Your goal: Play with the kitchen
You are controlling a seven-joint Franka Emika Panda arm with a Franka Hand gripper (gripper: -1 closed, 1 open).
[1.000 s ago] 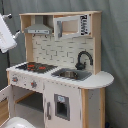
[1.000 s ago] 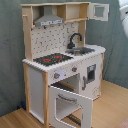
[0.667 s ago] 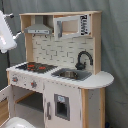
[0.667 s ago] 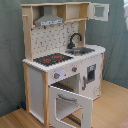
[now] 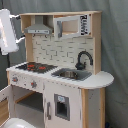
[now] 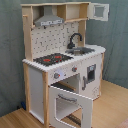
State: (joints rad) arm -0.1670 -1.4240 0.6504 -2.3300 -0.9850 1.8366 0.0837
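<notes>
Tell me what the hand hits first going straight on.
The hand, at the first exterior view's left edge, seems to point sideways; it would likely meet the kitchen's upper part first. Depth is unclear.

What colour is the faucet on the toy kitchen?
Black. The faucet curves over the sink, clearest in the first exterior view.

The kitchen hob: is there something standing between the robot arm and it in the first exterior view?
Nothing visible does. In the first exterior view the arm hangs at the first exterior view's left, above the hob, with open space between them. The hood sits further back. The tool itself is in view.
</notes>
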